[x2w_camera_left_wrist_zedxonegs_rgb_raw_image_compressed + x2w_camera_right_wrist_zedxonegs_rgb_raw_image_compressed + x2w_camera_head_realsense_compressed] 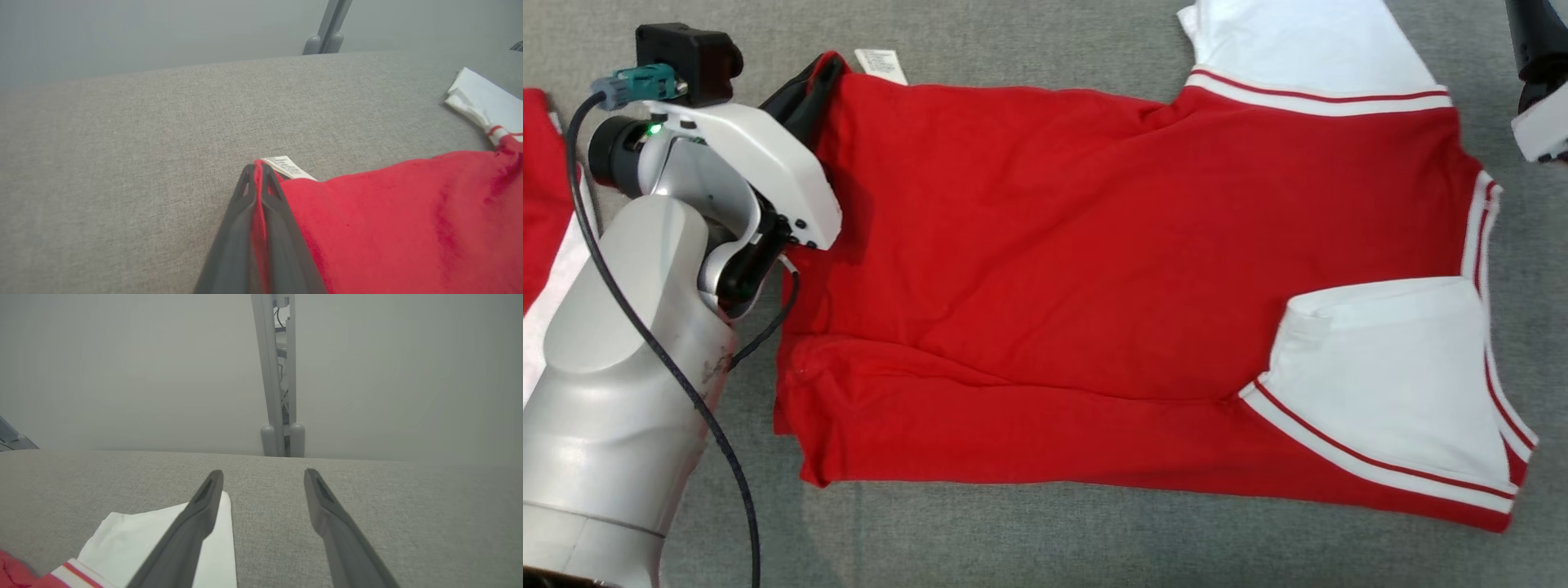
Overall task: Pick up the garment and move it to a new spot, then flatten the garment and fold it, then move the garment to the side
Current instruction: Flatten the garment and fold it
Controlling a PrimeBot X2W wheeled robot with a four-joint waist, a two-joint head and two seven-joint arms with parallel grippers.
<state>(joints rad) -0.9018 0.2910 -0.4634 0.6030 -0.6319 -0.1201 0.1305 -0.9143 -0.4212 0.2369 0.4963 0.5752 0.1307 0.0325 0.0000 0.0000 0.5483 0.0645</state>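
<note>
A red garment (1094, 269) with white sleeves and red-striped trim lies spread on the grey cloth table, one white sleeve (1388, 359) folded over its body. My left gripper (257, 169) is shut on the garment's far left corner (367, 228), beside a white label (288, 167); red cloth shows between the two dark fingers. In the head view that gripper (827, 69) sits at the upper left corner of the garment. My right gripper (263, 475) is open above the table, its left finger over the other white sleeve (135, 539).
Another red and white cloth (543, 204) lies at the left edge of the head view. A grey post (280, 375) stands behind the table's far edge (367, 459). Part of my right arm (1539, 82) shows at the upper right.
</note>
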